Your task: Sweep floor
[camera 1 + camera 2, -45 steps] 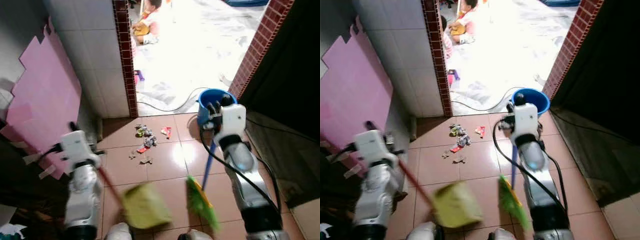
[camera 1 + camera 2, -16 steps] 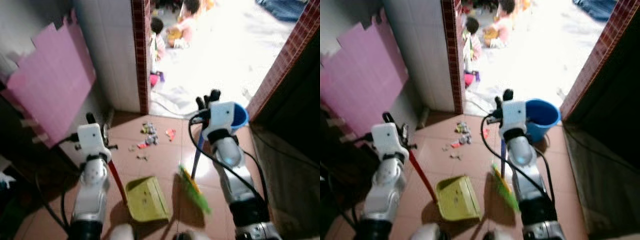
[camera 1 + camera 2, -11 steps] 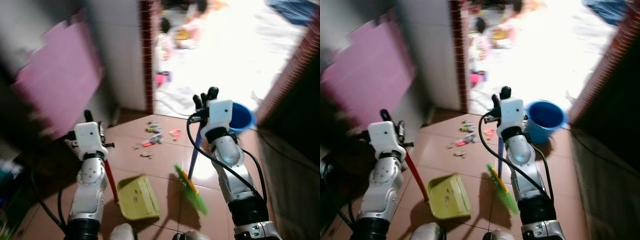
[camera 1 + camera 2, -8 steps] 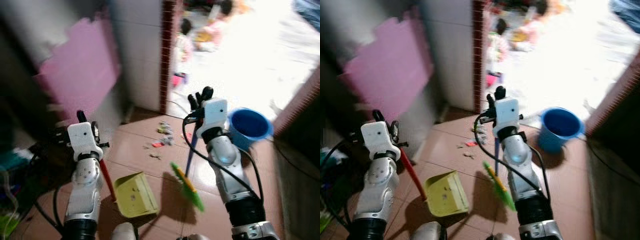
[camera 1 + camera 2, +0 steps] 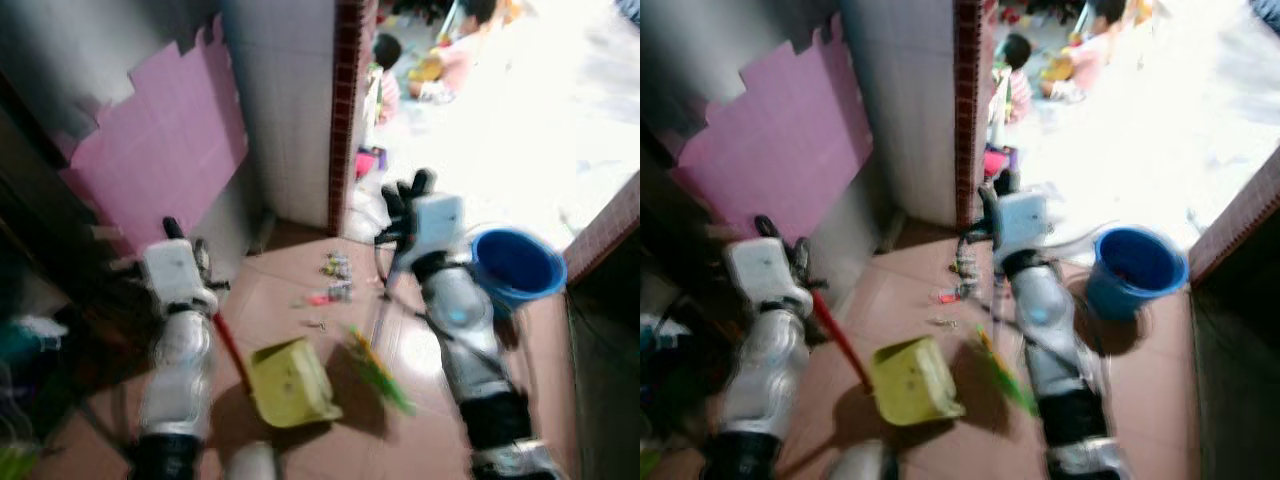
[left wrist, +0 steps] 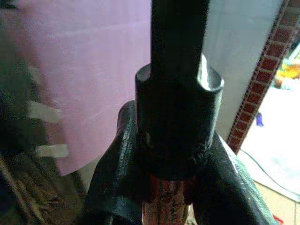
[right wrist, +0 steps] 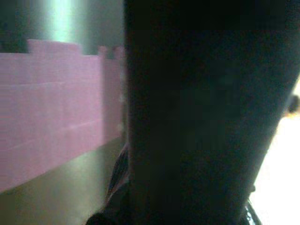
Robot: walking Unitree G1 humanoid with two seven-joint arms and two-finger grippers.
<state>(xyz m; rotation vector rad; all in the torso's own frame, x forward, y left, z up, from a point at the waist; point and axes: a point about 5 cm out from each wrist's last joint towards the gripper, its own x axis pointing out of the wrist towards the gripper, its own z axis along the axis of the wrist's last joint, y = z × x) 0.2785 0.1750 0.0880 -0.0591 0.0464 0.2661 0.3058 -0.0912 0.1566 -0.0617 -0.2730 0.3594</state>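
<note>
Gripping dustpan [image 5: 291, 382], broom [image 5: 377, 362] – litter [image 5: 334, 277] ahead

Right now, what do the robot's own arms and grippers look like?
Both arms are silver, jointed metal segments, each ending in a boxy white wrist block. Black cables loop along the right arm and beside the left arm. Each gripper has long black fingers, and the left gripper's finger pads look textured.

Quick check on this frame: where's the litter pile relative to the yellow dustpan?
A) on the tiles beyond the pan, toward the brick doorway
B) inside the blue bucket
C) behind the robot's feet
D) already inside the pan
A: the litter lies on the tiles between the brick pillar and the yellow dustpan, apart from the pan, whose visible inside looks bare; the blue bucket stands off to the right.
</note>
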